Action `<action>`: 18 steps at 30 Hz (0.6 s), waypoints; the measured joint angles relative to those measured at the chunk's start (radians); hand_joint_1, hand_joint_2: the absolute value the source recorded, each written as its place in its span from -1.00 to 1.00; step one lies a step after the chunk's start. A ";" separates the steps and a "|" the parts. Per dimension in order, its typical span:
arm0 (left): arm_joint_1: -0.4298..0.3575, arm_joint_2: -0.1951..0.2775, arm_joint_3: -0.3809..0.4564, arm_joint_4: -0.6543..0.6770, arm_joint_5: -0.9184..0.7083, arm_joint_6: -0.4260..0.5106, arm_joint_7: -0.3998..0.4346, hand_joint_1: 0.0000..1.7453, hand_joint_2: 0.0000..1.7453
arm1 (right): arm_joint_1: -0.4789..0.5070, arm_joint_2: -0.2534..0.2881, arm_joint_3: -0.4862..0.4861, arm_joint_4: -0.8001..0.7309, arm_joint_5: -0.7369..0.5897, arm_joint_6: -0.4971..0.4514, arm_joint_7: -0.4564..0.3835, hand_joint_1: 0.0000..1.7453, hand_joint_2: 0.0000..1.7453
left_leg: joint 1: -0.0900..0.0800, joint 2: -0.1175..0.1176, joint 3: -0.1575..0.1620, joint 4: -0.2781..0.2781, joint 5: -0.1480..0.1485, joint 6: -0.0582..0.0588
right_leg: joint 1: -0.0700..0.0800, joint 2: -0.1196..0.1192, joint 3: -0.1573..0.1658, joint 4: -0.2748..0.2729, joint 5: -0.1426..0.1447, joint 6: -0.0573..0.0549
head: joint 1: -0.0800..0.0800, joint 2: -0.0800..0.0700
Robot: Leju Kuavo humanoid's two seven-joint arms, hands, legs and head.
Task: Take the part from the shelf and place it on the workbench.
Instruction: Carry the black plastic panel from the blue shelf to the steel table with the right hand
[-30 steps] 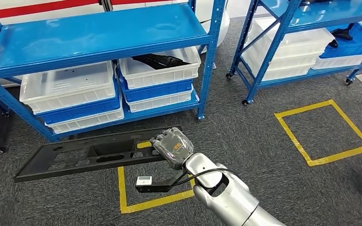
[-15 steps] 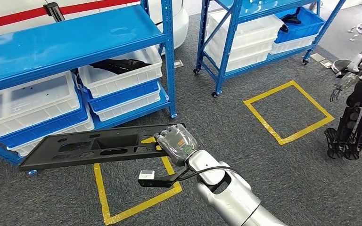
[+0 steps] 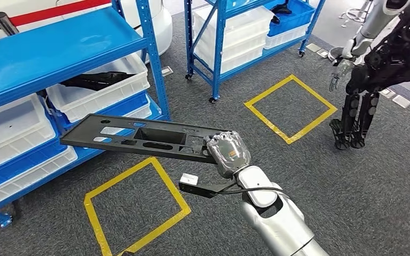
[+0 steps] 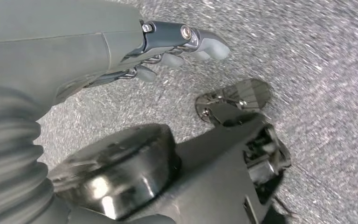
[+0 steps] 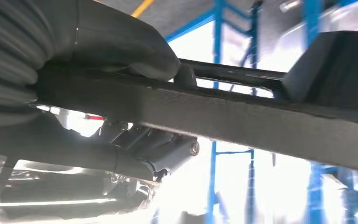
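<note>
The right hand [image 3: 228,153] grips the long black part [image 3: 139,137] at its right end. The part hangs level above the floor, near the blue shelf [image 3: 53,50]. The left hand [image 4: 121,51] holds nothing, its fingers apart.

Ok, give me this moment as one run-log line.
right hand: grips black part by one end | part: off shelf, held above floor | left hand: holds nothing

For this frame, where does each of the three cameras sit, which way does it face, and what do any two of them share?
Head view: high on the body, facing forward and down at blue shelving, carpet and the black part; shows the right robot hand.
Left wrist view: behind the left robot hand, facing the carpet.
Right wrist view: behind the right robot hand, facing along the part toward the shelving.
Shared: head and right wrist views both show the held part.
</note>
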 joint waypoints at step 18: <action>-0.008 0.006 -0.006 -0.001 -0.043 -0.011 -0.010 -1.00 1.00 | 0.093 -0.033 -0.140 -0.104 0.066 -0.032 0.041 0.84 1.00 | -0.004 -0.159 -0.006 0.025 -0.017 0.020 | 0.022 0.195 -0.001 -0.028 0.029 -0.057 | -0.014 0.000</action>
